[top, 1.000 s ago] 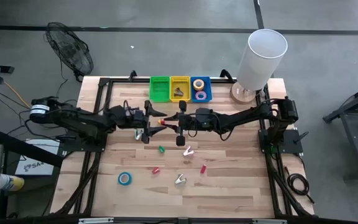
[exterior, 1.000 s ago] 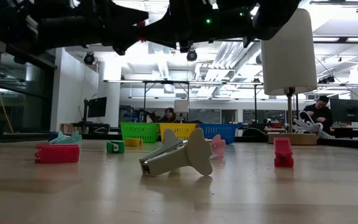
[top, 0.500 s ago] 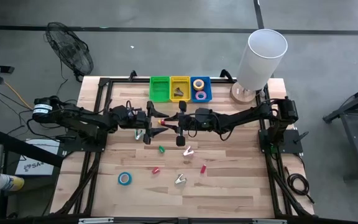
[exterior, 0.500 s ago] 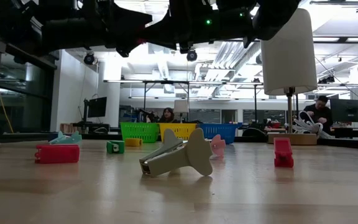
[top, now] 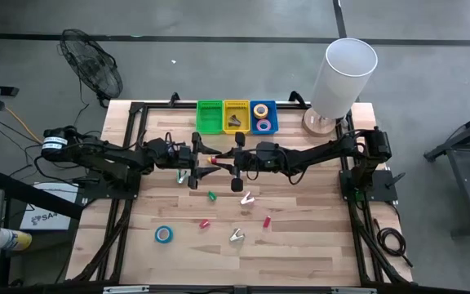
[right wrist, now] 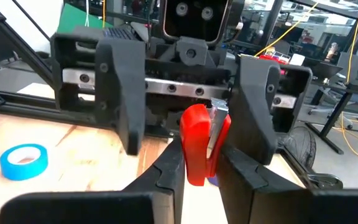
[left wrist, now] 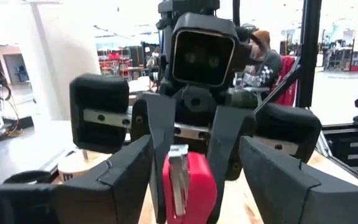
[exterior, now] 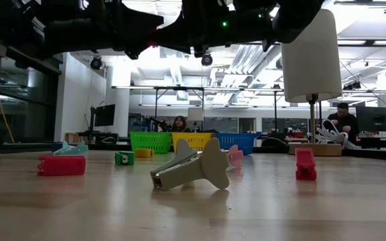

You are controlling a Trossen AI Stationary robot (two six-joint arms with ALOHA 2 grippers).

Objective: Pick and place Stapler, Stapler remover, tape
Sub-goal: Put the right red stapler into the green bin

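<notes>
A red stapler (right wrist: pixel 197 140) hangs in mid-air over the table's middle, between my two grippers, which face each other level. My right gripper (right wrist: pixel 201 180) is shut on it. My left gripper (top: pixel 200 157) is open, with its two fingers (right wrist: pixel 124 99) standing wide on either side of the stapler, apart from it. On the table lie a blue tape roll (top: pixel 163 234), two more red staplers (top: pixel 205 222), a pink staple remover (top: pixel 246 198) and a grey one (exterior: pixel 189 167), resting on its side. My right gripper pinches the red stapler's two sides (right wrist: pixel 192 165) between its two fingers. The fingers come level from the table's right side. The stapler is lifted clear of the table and sticks out past the fingertips toward my left gripper.
Green (top: pixel 210 116), yellow (top: pixel 236 115) and blue (top: pixel 263 117) bins stand in a row at the far edge, the blue one holding tape rolls. A small green piece (top: pixel 211 196) lies mid-table. A tall white cylinder (top: pixel 343 77) stands at the far right corner.
</notes>
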